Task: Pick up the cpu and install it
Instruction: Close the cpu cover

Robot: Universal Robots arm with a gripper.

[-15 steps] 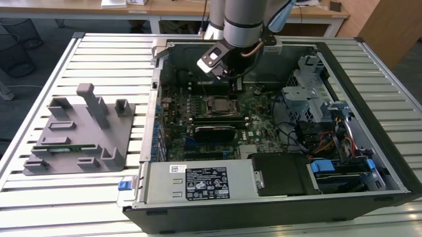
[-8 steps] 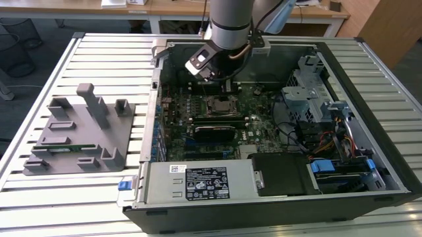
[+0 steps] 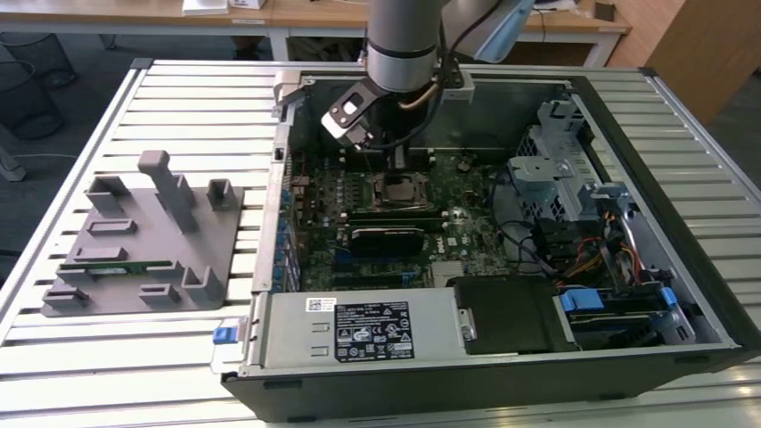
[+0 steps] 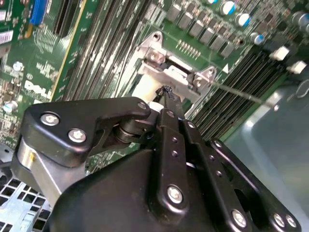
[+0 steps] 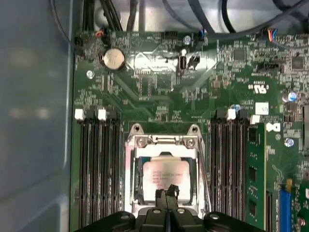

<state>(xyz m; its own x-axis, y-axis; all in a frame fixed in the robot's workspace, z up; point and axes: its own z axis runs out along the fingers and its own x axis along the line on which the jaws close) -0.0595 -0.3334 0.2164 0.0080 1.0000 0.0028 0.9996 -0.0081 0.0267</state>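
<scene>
Slatted metal tabletop [image 3: 178, 357] carries an open computer case [image 3: 666, 352], and my gripper [image 5: 167, 192] reaches down into it over the motherboard [image 5: 159, 92]. My fingertips [image 5: 172, 190] are pressed together with nothing between them, their tips just over the cpu [image 5: 164, 175], which sits in its socket frame [image 5: 161, 141] between the memory slots. On the exterior view's left stands a grey tray [image 3: 119, 259].
</scene>
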